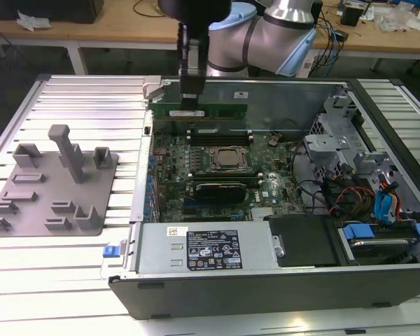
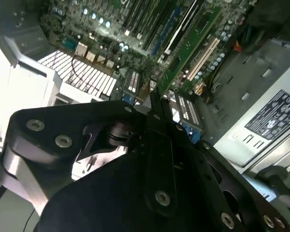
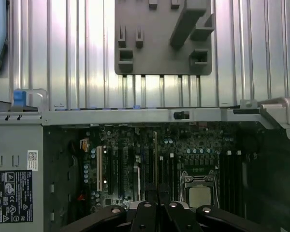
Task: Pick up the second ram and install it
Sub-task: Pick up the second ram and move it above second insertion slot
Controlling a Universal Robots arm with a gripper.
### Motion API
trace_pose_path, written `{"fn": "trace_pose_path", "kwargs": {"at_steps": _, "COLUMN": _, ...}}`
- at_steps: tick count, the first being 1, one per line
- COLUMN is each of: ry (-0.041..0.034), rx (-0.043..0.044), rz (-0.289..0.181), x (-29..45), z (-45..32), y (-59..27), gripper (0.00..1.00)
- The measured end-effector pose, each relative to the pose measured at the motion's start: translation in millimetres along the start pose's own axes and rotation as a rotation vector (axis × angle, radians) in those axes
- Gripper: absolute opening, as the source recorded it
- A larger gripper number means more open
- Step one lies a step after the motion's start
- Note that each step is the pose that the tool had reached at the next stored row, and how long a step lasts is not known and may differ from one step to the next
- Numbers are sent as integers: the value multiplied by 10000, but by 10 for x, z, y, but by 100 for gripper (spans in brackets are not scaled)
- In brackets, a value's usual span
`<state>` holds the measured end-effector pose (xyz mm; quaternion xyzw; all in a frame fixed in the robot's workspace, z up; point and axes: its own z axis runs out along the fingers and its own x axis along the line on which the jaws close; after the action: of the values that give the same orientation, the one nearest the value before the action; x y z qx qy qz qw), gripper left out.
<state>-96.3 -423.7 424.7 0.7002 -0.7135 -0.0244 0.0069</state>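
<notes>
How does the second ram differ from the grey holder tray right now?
The second ram is a narrow green stick; the grey holder tray is a broad plate with upright posts. The ram hangs on edge in the gripper over the open computer case; the tray lies flat on the ribbed table beside it.

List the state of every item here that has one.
gripper: shut on the second ram
second ram: held on edge above the motherboard, not seated in a slot
computer case: lying flat, side open
processor: in its socket, uncovered
grey holder tray: lying flat beside the computer case
</notes>
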Motion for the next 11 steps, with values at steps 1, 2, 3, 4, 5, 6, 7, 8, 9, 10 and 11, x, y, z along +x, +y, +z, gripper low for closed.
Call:
{"fn": "trace_pose_path", "kwargs": {"at_steps": 1, "ry": 1, "rx": -1, "rz": -1, "x": -1, "z": 0, "y": -27, "gripper": 9}}
{"fn": "trace_pose_path", "kwargs": {"at_steps": 2, "ry": 0, "rx": -3, "rz": 0, "x": -6, "z": 6, "y": -77, "gripper": 9}}
{"fn": "trace_pose_path", "kwargs": {"at_steps": 3, "ry": -1, "rx": -10, "rz": 0, "x": -16, "z": 27, "y": -114, "gripper": 9}}
{"fn": "trace_pose_path", "kwargs": {"at_steps": 4, "ry": 1, "rx": -26, "rz": -1, "x": -41, "z": 64, "y": -159, "gripper": 9}}
{"fn": "trace_pose_path", "kwargs": {"at_steps": 5, "ry": 0, "rx": -38, "rz": 1, "x": -77, "z": 102, "y": -188, "gripper": 9}}
{"fn": "trace_pose_path", "kwargs": {"at_steps": 6, "ry": 0, "rx": -45, "rz": 1, "x": -100, "z": 133, "y": -200, "gripper": 9}}
{"fn": "trace_pose_path", "kwargs": {"at_steps": 7, "ry": 2, "rx": -51, "rz": 1, "x": -125, "z": 168, "y": -210, "gripper": 9}}
{"fn": "trace_pose_path", "kwargs": {"at_steps": 8, "ry": 0, "rx": -54, "rz": 1, "x": -148, "z": 194, "y": -213, "gripper": 9}}
{"fn": "trace_pose_path", "kwargs": {"at_steps": 9, "ry": 2, "rx": -58, "rz": 1, "x": -173, "z": 227, "y": -218, "gripper": 9}}
{"fn": "trace_pose_path", "kwargs": {"at_steps": 10, "ry": 0, "rx": -61, "rz": 1, "x": -197, "z": 260, "y": -225, "gripper": 9}}
{"fn": "trace_pose_path", "kwargs": {"at_steps": 11, "ry": 2, "rx": -64, "rz": -1, "x": -218, "z": 291, "y": -237, "gripper": 9}}
